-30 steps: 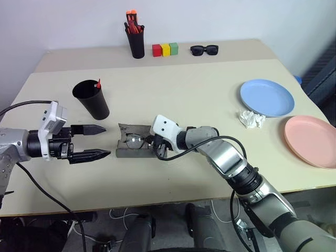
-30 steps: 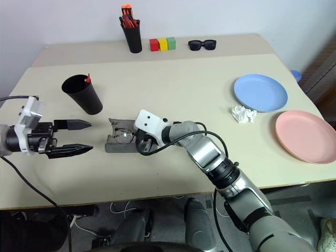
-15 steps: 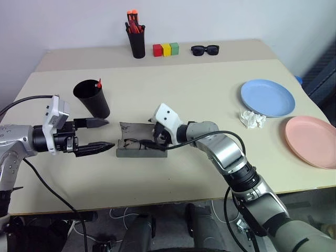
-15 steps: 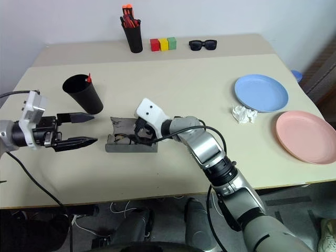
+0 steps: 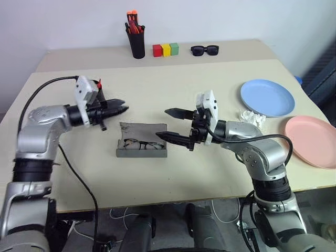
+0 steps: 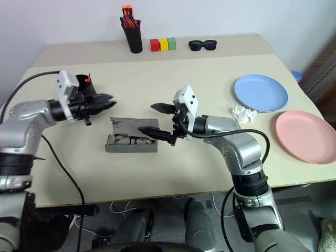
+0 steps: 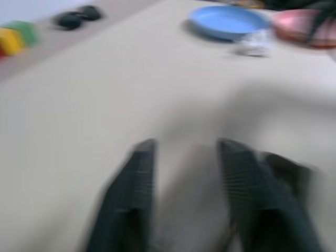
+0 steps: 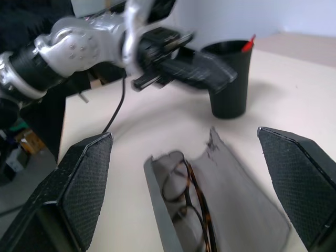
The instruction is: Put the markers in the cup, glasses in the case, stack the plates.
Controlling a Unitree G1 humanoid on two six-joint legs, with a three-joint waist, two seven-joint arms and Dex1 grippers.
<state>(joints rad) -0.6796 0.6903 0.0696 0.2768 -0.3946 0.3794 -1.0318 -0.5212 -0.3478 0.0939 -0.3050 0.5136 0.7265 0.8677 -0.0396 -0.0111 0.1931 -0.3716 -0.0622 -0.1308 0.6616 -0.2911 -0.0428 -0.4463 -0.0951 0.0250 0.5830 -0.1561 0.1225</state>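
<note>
The glasses [image 5: 140,144] lie inside the open grey case [image 5: 142,147] near the middle of the worktop [image 5: 210,100], its flap folded back; their lenses are hard to make out against the lining. The right hand [image 5: 174,125] hovers just beside the case's right end with its two fingers spread wide, holding nothing. The left hand [image 5: 119,107] hangs above the worktop beyond the case's left end, in front of the black cup [image 6: 84,85], which it largely hides. Its fingers look partly open and empty, though its own wrist view is badly smeared, so that is hard to confirm. A red marker tip [image 6: 88,79] pokes up from the cup's rim; the rest of the markers is hidden inside the cup. The blue plate [image 5: 266,97] and the pink plate [image 5: 311,140] lie side by side, unstacked, at the right, the pink one cut off by the frame edge. A crumpled tissue [image 5: 251,118] sits just beside the blue plate.
</note>
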